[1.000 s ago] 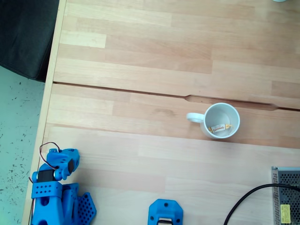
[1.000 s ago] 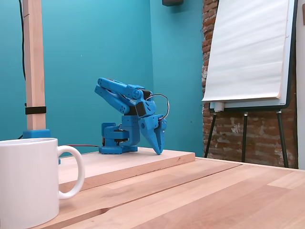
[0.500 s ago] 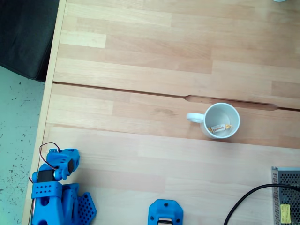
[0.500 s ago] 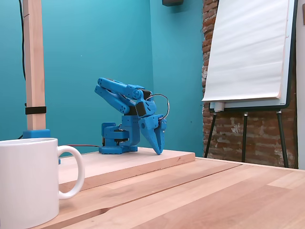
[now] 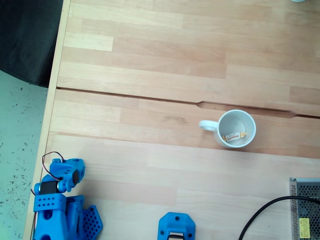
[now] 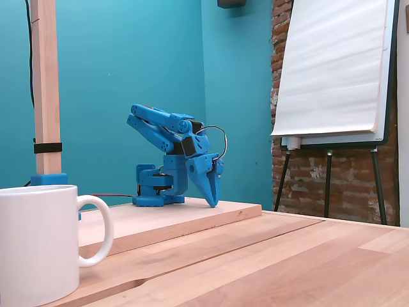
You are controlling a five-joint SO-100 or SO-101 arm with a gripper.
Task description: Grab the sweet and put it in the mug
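The white mug (image 5: 238, 118) stands on the wooden table right of centre in a fixed view from above, handle (image 5: 205, 125) to the left. The sweet (image 5: 235, 136), white with yellow-orange ends, lies inside the mug on its bottom. In a fixed view from table level the mug (image 6: 37, 243) is close at the lower left and its inside is hidden. The blue arm (image 5: 56, 201) sits folded at the table's lower left corner, far from the mug. Its gripper (image 6: 212, 203) points down at the raised board, fingers together, holding nothing.
A blue printed part (image 5: 176, 226) sits at the bottom edge. A metal grille box (image 5: 305, 209) with a black cable (image 5: 259, 214) lies at the lower right. A groove (image 5: 150, 98) crosses the table. A wooden post (image 6: 46, 89) and a flipchart (image 6: 335, 70) stand behind.
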